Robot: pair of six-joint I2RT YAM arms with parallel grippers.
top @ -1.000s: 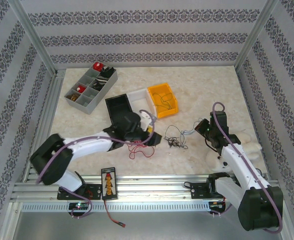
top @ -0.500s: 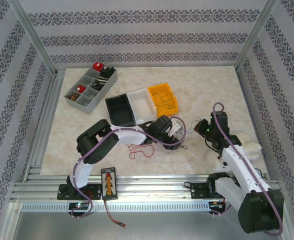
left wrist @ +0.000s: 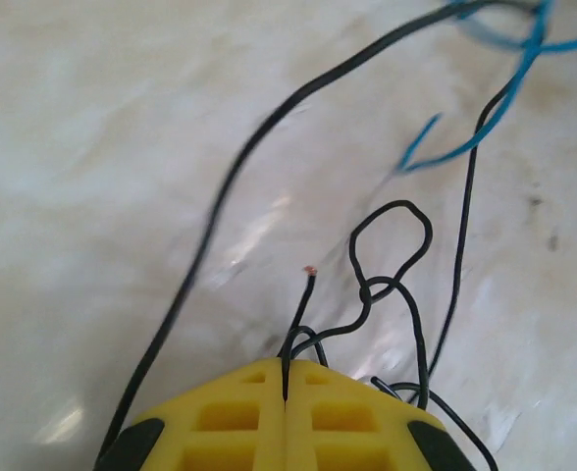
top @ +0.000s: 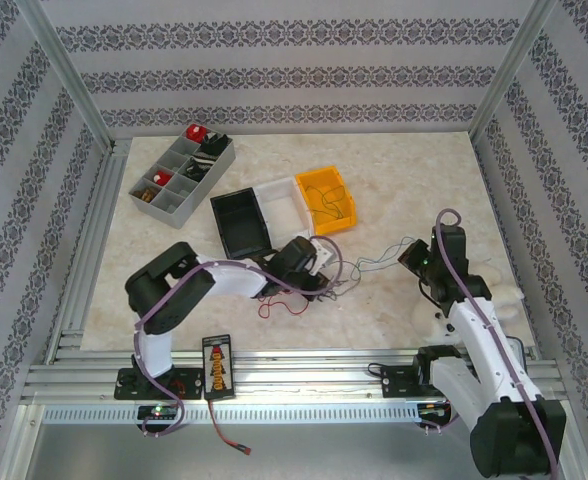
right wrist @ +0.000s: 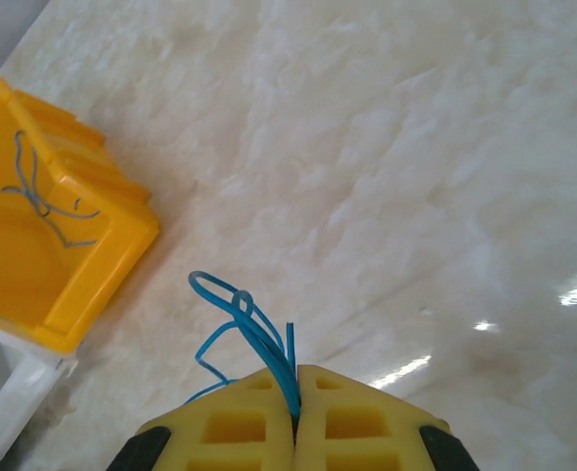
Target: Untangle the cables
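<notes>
cables [top: 369, 265] were held apart, likely for separation: black wire [left wrist: 300, 304] clamped in left gripper [left wrist: 286, 383], blue wire [right wrist: 267, 348] clamped in right gripper [right wrist: 295, 397].

Thin black and blue cables [top: 374, 258] hung in loose, tangled loops across frame centre. A red strand [top: 282, 302] lay curled separately just lower left.

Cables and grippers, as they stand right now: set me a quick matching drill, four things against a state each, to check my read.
Things:
1. left gripper
2. right gripper
3. yellow bin
4. red cable

States:
A. lying loose, ungripped
B. jaws shut on a blue cable
C. thin cable lying inside
D. jaws shut on a black cable

Pairs: 1-D, 2-B, 3-C, 4-A
</notes>
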